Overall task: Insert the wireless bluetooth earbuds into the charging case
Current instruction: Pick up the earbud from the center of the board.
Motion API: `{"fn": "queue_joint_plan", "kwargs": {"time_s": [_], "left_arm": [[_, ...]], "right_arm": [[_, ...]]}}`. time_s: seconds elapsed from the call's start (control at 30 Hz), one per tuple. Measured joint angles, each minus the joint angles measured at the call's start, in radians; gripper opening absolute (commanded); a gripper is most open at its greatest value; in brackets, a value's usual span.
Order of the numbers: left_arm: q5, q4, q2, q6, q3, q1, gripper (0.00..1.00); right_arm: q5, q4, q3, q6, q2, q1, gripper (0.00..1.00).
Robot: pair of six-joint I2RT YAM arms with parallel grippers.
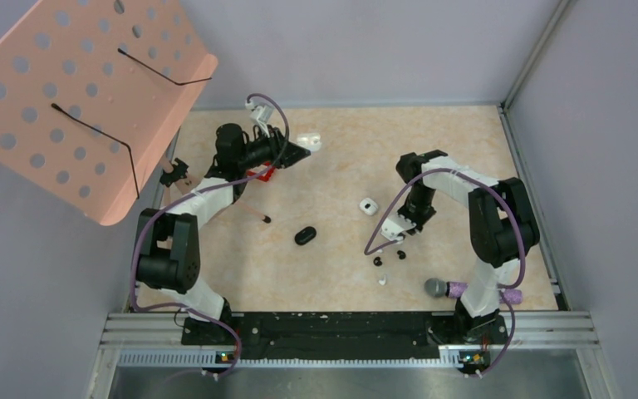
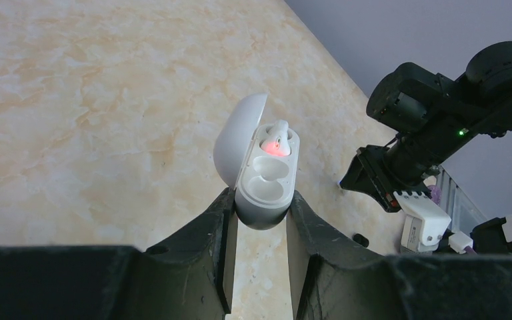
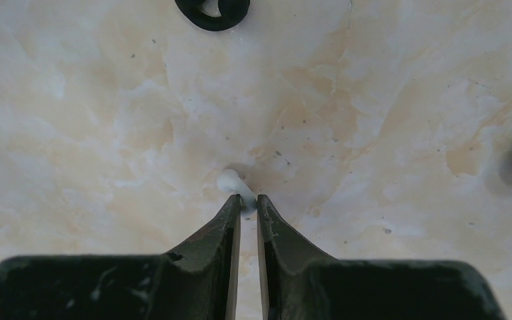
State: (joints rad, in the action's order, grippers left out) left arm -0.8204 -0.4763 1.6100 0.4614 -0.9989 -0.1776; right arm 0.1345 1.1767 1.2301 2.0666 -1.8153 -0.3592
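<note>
The small glossy white earbud (image 3: 230,181) is lying on the marbled beige tabletop (image 3: 387,120) and is being pinched by its stem between the nearly closed tips of the right gripper (image 3: 247,201), with the black tapered fingers (image 3: 223,227) being pressed against either side of it. The lift is probably best being made slowly and straight up, since so smooth and rounded a bud is likely being held by friction alone and could be flicked out by any twist. In the overhead view, the open white pebble-shaped charging case (image 2: 263,177) is being held clear of the table at 10 o'clock from that bud, clamped at its base by the left gripper (image 2: 260,210). A seated white bud (image 2: 277,141), glowing pink, is occupying the case's far well. The near well is being left free, so the stem is best being lined up with that hollow before release. Two tiny black buds (image 1: 377,261) are lying at 6 o'clock.
</note>
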Motion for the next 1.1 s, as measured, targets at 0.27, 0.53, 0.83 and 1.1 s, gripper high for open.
{"fn": "queue_joint_plan", "kwargs": {"time_s": [0.27,0.53,0.83,1.1], "left_arm": [[0.003,0.0,0.003,0.0,0.0,0.0,0.0],[0.003,0.0,0.003,0.001,0.0,0.0,0.0],[0.002,0.0,0.003,0.001,0.0,0.0,0.0],[-0.045,-0.06,0.025,0.008,-0.011,-0.024,0.0]], "right_arm": [[-0.013,0.002,0.0,-0.001,0.0,0.0,0.14],[-0.013,-0.004,-0.011,-0.002,0.001,0.0,0.06],[0.012,-0.008,-0.012,-0.091,0.02,0.009,0.0],[0.252,0.063,0.406,-0.578,0.022,0.029,0.0]]}}
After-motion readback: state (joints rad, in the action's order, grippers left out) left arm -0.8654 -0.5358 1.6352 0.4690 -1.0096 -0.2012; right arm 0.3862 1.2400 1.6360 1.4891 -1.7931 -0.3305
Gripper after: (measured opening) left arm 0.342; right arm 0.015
